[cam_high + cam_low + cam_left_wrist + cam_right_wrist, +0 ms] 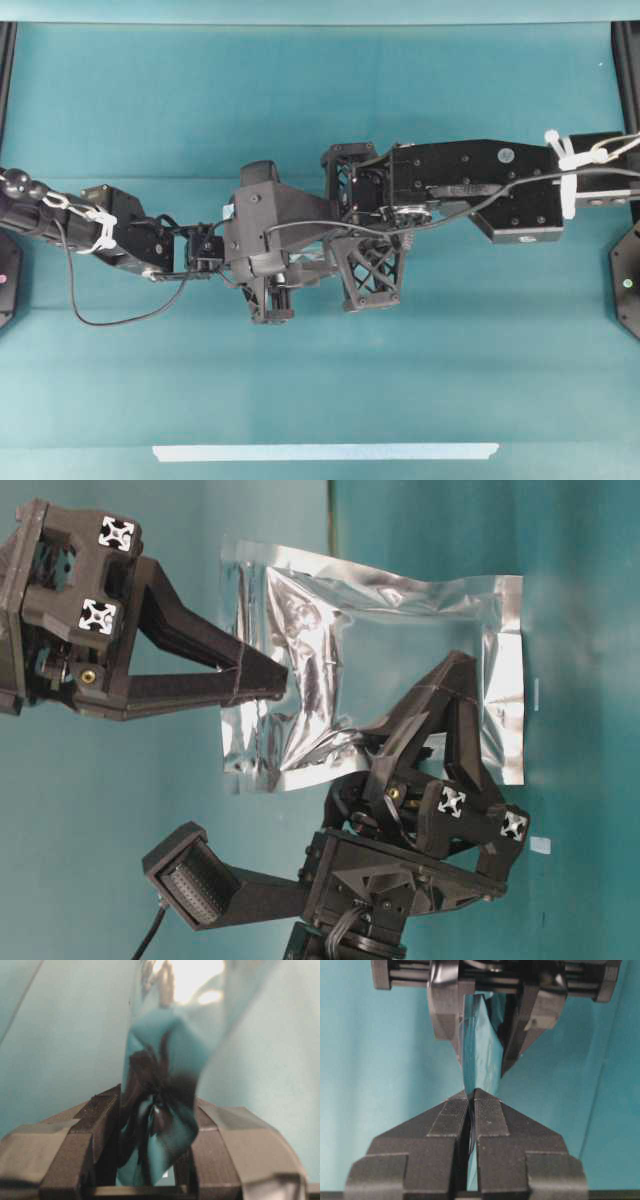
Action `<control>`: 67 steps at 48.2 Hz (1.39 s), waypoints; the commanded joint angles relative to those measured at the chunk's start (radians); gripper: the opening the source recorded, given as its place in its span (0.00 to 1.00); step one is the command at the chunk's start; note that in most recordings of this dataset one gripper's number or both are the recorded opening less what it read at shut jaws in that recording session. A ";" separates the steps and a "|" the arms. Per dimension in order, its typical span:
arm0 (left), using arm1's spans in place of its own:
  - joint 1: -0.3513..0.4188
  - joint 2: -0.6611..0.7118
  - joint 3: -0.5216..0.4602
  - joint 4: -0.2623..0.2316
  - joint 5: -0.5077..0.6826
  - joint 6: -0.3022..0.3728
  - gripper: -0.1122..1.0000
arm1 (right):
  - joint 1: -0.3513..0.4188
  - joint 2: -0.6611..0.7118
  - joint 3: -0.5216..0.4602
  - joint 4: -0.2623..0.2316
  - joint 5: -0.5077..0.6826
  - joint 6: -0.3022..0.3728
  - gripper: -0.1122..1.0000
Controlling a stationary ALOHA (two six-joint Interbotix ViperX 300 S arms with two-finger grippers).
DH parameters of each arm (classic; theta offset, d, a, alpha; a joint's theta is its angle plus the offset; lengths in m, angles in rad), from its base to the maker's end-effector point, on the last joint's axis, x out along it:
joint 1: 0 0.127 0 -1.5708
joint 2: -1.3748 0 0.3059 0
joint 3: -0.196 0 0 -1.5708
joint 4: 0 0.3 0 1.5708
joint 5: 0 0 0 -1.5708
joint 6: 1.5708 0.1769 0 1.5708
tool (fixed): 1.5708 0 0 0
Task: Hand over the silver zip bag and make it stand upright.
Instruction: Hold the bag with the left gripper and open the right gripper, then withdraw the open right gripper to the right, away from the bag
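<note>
Mid-handover: both the left hand (492,1030) and right hand (471,1105) are clamped on the silver zip bag (380,670), so next I'd guess one lets go.

Overhead: silver zip bag (318,262) almost wholly hidden under both arms, only sliver showing. Left wrist view: bag blurred between jaws, top cut off. Right wrist view: bag's lower edge hidden between closed jaws.

1. The bag (380,650) is shiny, crinkled silver foil with mirror-like glare.
2. The grippers' fingers (492,1125) look like matt black plastic with ribbed pads.
3. The table (300,90) beneath the bag is matt, smooth teal.
4. The tape strip (325,452) looks pale and flat.
</note>
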 commanded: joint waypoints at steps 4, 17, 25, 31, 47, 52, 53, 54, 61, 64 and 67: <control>-0.003 -0.003 -0.009 0.000 -0.002 -0.003 0.34 | -0.003 -0.018 -0.008 0.002 -0.034 0.014 0.12; -0.003 -0.003 -0.006 -0.002 0.000 0.005 0.34 | -0.003 -0.018 -0.008 0.032 -0.025 0.017 0.22; -0.003 -0.005 -0.002 -0.002 0.002 0.005 0.34 | 0.008 -0.026 -0.015 0.046 -0.026 0.029 0.63; 0.002 -0.005 -0.002 0.000 0.002 0.003 0.34 | 0.029 -0.066 -0.017 0.020 -0.051 0.043 0.89; 0.005 -0.009 0.003 0.000 0.017 0.003 0.34 | 0.015 -0.267 0.130 0.006 -0.091 0.138 0.88; 0.005 -0.012 0.005 0.000 0.026 0.003 0.34 | 0.015 -0.327 0.201 0.006 -0.129 0.164 0.88; 0.005 -0.014 0.005 -0.002 0.026 0.003 0.34 | 0.015 -0.337 0.215 0.006 -0.138 0.169 0.88; 0.003 -0.015 0.005 -0.002 0.026 0.003 0.34 | 0.015 -0.348 0.229 0.006 -0.147 0.173 0.88; 0.005 -0.017 0.006 0.000 0.029 0.003 0.34 | 0.015 -0.417 0.311 0.006 -0.216 0.195 0.88; 0.005 -0.017 0.006 0.000 0.032 0.002 0.34 | 0.015 -0.442 0.334 0.006 -0.244 0.198 0.88; 0.003 -0.017 0.008 0.000 0.037 -0.002 0.34 | 0.015 -0.463 0.354 0.006 -0.265 0.199 0.88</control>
